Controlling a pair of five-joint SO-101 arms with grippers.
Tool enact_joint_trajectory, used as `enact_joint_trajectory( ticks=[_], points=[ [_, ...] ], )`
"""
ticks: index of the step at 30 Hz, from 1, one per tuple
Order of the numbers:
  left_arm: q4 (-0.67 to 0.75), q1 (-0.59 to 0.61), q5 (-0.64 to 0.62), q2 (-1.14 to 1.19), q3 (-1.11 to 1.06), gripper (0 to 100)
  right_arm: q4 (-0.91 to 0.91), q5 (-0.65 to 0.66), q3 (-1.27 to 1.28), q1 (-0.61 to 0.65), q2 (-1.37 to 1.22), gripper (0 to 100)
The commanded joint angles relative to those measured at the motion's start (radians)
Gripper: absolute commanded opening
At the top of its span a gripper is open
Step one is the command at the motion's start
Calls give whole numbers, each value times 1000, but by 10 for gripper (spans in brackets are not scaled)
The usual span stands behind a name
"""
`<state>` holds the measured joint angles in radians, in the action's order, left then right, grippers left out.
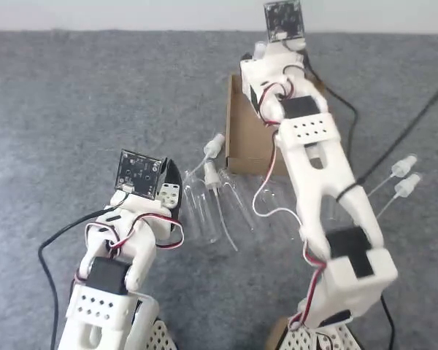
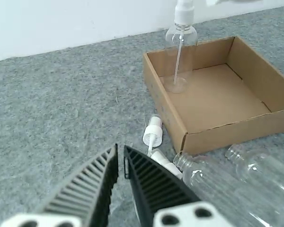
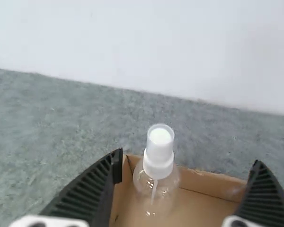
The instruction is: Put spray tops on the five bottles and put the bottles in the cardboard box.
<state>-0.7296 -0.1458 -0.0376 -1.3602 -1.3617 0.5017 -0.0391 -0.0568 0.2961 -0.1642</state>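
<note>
The right claw (image 3: 185, 163) hangs wide open above a capped bottle (image 3: 157, 170) standing upright in the far corner of the cardboard box (image 2: 227, 132). The left claw (image 2: 120, 153) is almost closed and holds nothing, near uncapped bottles (image 2: 213, 182) lying on the tabletop (image 2: 61, 118).

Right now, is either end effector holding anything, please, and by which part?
Nothing is held. The right end effector is open, clear of the capped bottle in the cardboard box; the left end effector is shut, empty.
</note>
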Motion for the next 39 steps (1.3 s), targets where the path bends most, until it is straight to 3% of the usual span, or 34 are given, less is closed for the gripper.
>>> enact_joint_trajectory(
  ticks=[1, 11, 25, 28, 31, 35, 39],
  points=[
    [26, 2, 6, -21, 7, 12, 117, -3, -64, -1, 200, 348],
    [26, 2, 6, -21, 7, 12, 507, -2, -61, -39, 486, 349],
    [23, 2, 5, -20, 5, 12, 1070, 2, -61, -320, 704, 350],
    [23, 2, 5, -21, 8, 12, 1156, 149, -60, -432, 697, 350],
    [21, 2, 5, -17, 15, 12, 1159, 350, 3, -526, 700, 349],
    [3, 2, 3, -14, 33, 14, 1058, 373, 204, -535, 699, 349],
    [-155, 2, 3, -14, 142, 16, 874, 371, 416, -507, 699, 348]
  ],
)
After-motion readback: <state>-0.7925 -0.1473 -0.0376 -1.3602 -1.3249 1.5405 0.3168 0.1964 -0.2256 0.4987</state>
